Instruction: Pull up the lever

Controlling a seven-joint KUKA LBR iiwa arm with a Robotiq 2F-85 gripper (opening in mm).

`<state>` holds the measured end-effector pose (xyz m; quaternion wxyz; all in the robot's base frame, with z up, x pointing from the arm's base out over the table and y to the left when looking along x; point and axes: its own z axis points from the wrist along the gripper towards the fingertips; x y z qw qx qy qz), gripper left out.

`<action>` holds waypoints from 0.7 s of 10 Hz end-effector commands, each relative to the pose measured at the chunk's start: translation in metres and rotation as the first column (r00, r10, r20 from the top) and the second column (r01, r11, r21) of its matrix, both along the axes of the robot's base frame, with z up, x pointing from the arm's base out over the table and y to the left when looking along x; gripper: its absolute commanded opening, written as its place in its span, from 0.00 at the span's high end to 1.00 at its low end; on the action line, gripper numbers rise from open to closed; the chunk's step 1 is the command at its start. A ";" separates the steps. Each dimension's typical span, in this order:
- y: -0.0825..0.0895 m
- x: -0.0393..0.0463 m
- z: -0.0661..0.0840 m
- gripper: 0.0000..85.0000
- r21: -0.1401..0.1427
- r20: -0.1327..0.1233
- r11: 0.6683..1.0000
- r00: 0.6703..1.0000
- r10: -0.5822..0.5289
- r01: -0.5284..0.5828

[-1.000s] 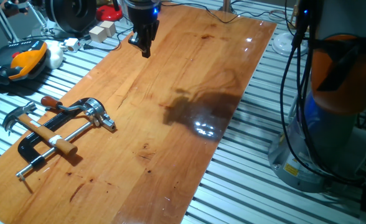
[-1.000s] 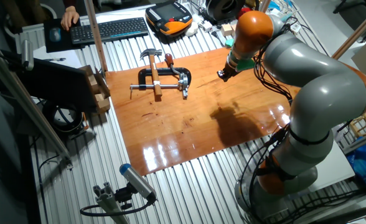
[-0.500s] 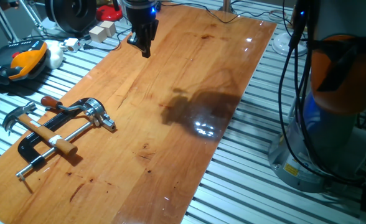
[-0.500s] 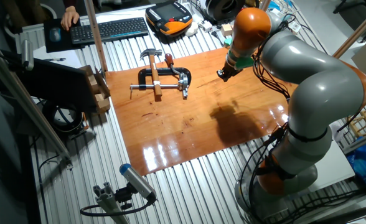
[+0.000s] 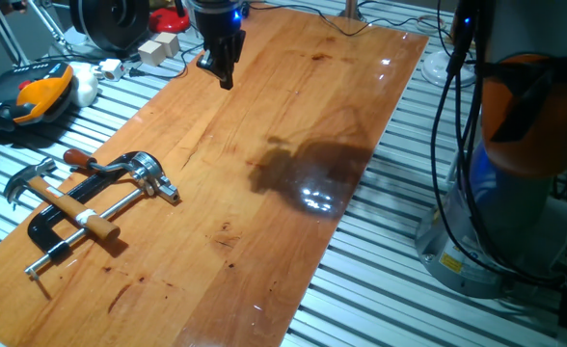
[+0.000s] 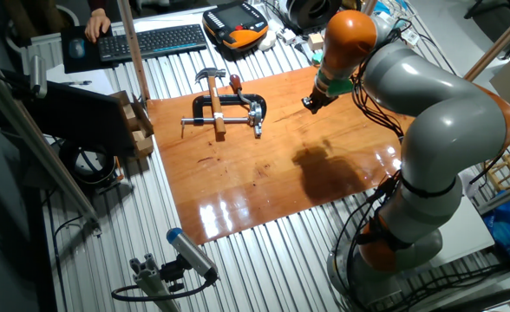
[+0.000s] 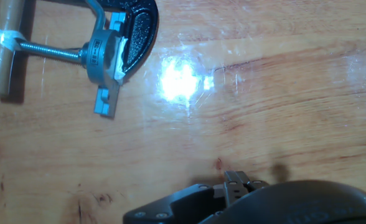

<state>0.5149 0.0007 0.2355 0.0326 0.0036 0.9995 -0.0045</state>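
Observation:
The lever (image 5: 105, 168) is a slim curved silver arm with a reddish-brown tip. It runs into the chrome head (image 5: 151, 174) of a black bar clamp (image 5: 48, 227) lying on the left of the wooden board. In the other fixed view the lever (image 6: 243, 90) lies at the clamp's far side. My gripper (image 5: 225, 81) hangs over the board's far part, well away from the clamp, with its fingers together and nothing in them. The hand view shows the clamp head (image 7: 105, 52) at upper left, with the gripper (image 7: 235, 181) at the bottom edge.
A hammer (image 5: 30, 180) with a wooden shaft lies across the clamp's silver rod (image 5: 120, 205). Off the board's far left are an orange-and-black pendant (image 5: 33, 96), white blocks (image 5: 158, 48) and cables. The arm's base (image 5: 515, 145) stands to the right.
The gripper has stayed still over the far part of the board. The clamp, lever and hammer have not moved.

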 end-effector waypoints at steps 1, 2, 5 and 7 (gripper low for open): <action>0.000 0.0000 0.000 1.00 -0.017 0.007 1.000 1.000 0.008 -0.008; 0.000 0.0000 0.000 1.00 -0.013 0.012 1.000 1.000 0.013 -0.013; 0.000 0.0000 0.000 1.00 0.017 -0.041 0.998 0.998 0.054 -0.054; 0.000 0.0000 0.000 1.00 0.017 -0.035 0.998 0.998 0.054 -0.054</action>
